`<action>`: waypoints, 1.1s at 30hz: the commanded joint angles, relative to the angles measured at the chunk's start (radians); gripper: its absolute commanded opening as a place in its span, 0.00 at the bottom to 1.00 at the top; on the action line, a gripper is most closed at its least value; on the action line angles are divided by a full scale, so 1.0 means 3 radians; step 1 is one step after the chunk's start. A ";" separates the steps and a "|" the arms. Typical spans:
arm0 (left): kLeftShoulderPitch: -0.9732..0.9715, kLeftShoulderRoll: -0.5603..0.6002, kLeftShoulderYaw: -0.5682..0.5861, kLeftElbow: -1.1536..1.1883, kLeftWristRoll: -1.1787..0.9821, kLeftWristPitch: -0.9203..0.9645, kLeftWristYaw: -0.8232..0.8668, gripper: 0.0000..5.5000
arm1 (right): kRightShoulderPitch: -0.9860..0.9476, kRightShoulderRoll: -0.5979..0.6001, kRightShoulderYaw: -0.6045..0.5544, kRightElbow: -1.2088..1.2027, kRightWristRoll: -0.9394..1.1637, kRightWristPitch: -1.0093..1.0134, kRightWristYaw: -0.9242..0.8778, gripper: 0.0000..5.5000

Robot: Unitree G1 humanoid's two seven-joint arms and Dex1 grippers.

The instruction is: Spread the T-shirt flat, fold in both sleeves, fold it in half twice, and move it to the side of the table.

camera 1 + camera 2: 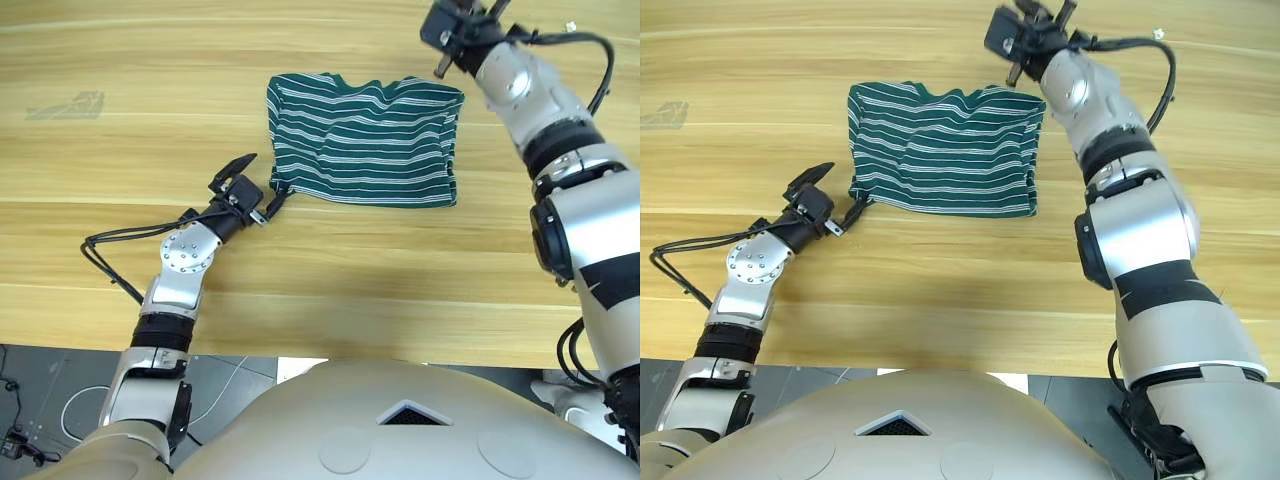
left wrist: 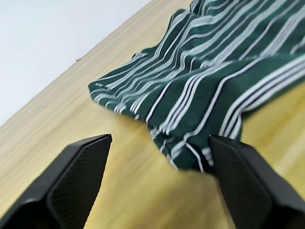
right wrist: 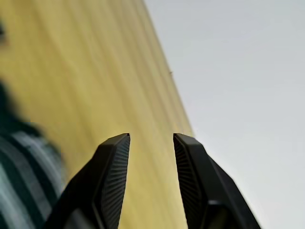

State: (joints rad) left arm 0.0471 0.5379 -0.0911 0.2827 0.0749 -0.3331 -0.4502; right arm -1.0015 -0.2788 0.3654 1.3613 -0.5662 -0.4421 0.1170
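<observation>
Green with thin white stripes, the T-shirt lies folded into a rumpled rectangle on the wooden surface, well back from its near edge. At the shirt's near-left corner sits the left gripper, low over the wood. Its fingers are spread wide, and the cloth's corner lies between them, right against one finger. The right gripper hangs above the surface by the shirt's far-right corner, its fingers parted with nothing between them.
</observation>
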 commanded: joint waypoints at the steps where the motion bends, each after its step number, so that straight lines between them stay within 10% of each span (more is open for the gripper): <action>1: 0.0221 0.0331 0.0321 -0.0273 -0.0031 0.0147 -0.0055 0.69 | 0.0277 -0.0055 0.0098 -0.0067 -0.0056 -0.0175 0.0088 0.30; 15: 0.0332 0.0205 0.0417 -0.0777 -0.0038 0.0345 0.0009 0.69 | 0.0801 -0.0278 0.0770 -0.0022 -0.0592 -0.0132 -0.0080 0.30; 25: 0.0795 0.0139 0.0480 -0.1356 -0.0108 0.0481 0.0017 0.69 | 0.1464 -0.1844 0.0415 -0.2018 0.1154 -0.0705 0.3248 0.30; 33: 0.0901 -0.0121 0.0195 -0.1670 -0.0040 0.0630 0.0037 0.69 | 0.2355 -0.2256 0.0350 -0.4235 0.2031 0.0274 0.3823 0.30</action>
State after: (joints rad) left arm 0.2801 0.5280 0.0070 -0.1449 0.0506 -0.2005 -0.4437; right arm -0.4218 -0.8767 0.4733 0.4210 -0.0915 -0.4998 1.1593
